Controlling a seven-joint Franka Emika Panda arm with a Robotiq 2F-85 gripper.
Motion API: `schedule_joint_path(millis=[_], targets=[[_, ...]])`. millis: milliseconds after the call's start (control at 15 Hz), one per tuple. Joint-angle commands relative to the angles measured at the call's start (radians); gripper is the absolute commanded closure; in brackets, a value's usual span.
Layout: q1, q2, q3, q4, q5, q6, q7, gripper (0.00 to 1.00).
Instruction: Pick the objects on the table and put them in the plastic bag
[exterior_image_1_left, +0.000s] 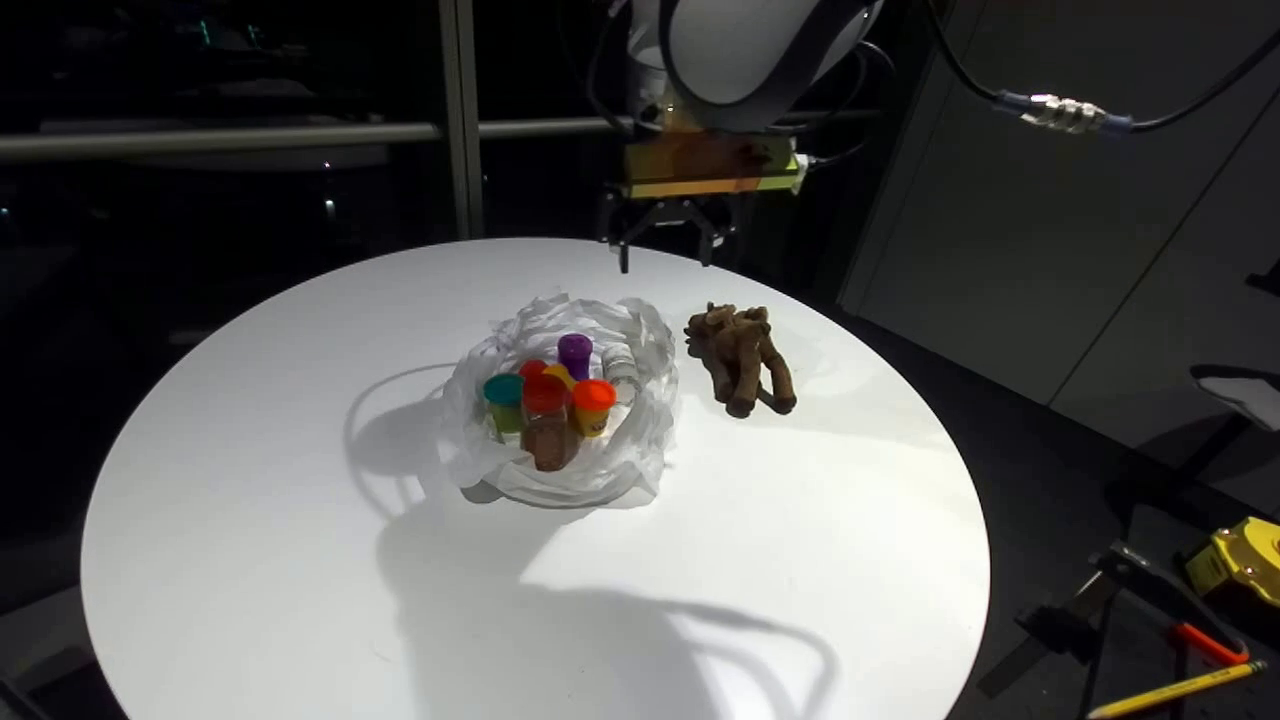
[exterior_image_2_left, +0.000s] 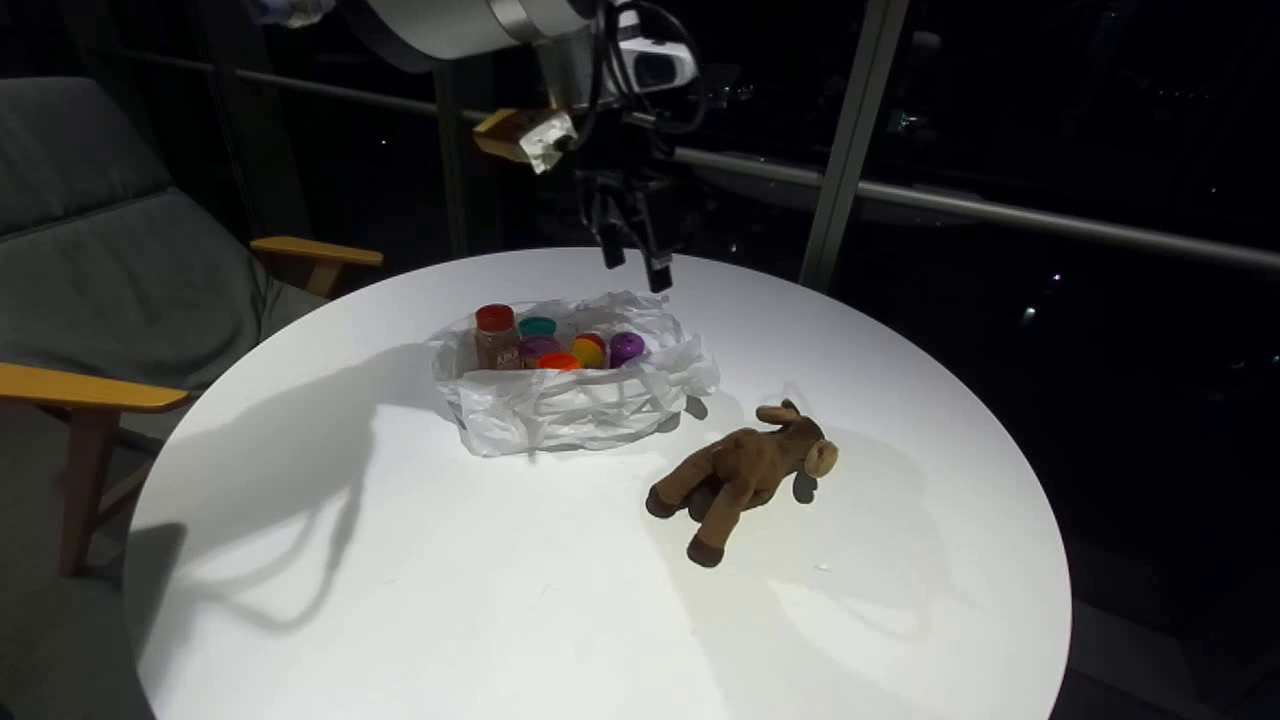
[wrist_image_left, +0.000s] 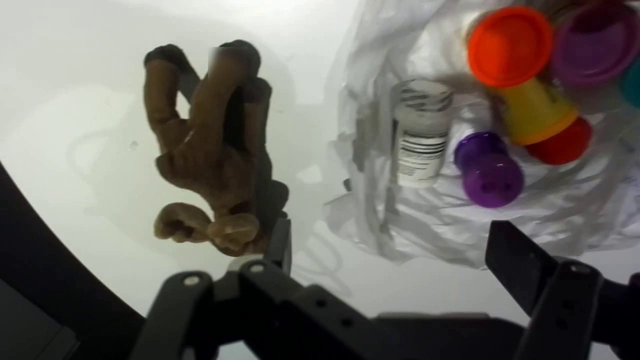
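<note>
A brown plush animal lies on the white round table (exterior_image_1_left: 850, 540) beside the bag; it shows in both exterior views (exterior_image_1_left: 738, 350) (exterior_image_2_left: 745, 465) and in the wrist view (wrist_image_left: 210, 165). The open white plastic bag (exterior_image_1_left: 645, 450) (exterior_image_2_left: 580, 410) (wrist_image_left: 430, 232) holds a red-lidded jar (exterior_image_1_left: 549, 440) (exterior_image_2_left: 497, 347), a purple object (exterior_image_1_left: 575, 352) (wrist_image_left: 492, 182), a labelled white bottle (wrist_image_left: 422, 147) and several coloured tubs, one orange-lidded (exterior_image_1_left: 594, 400) (wrist_image_left: 510, 46). My gripper (exterior_image_1_left: 665, 262) (exterior_image_2_left: 637, 268) (wrist_image_left: 390, 242) is open and empty above the table, near the bag and the plush animal.
A grey chair with wooden armrests (exterior_image_2_left: 95, 395) stands near the table's edge. Dark windows with a metal rail (exterior_image_1_left: 220, 142) lie behind. A hammer (exterior_image_1_left: 1160, 585), a yellow tape measure (exterior_image_1_left: 1240, 560) and a pencil (exterior_image_1_left: 1175, 692) lie off the table at the lower right.
</note>
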Motion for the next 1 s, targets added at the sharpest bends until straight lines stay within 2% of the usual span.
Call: schedule_joint_path(millis=[0, 333, 667, 933], targets=[[-0.107, 0.02, 0.0, -0.024, 0.023, 0.036, -0.097, 0.0], [-0.214, 0.101, -0.004, -0.001, 0.037, 0.024, -0.271, 0.0], [-0.297, 0.17, 0.062, 0.059, 0.201, 0.006, -0.428, 0.0], [-0.309, 0.251, 0.059, 0.153, 0.283, -0.034, -0.438, 0.0]])
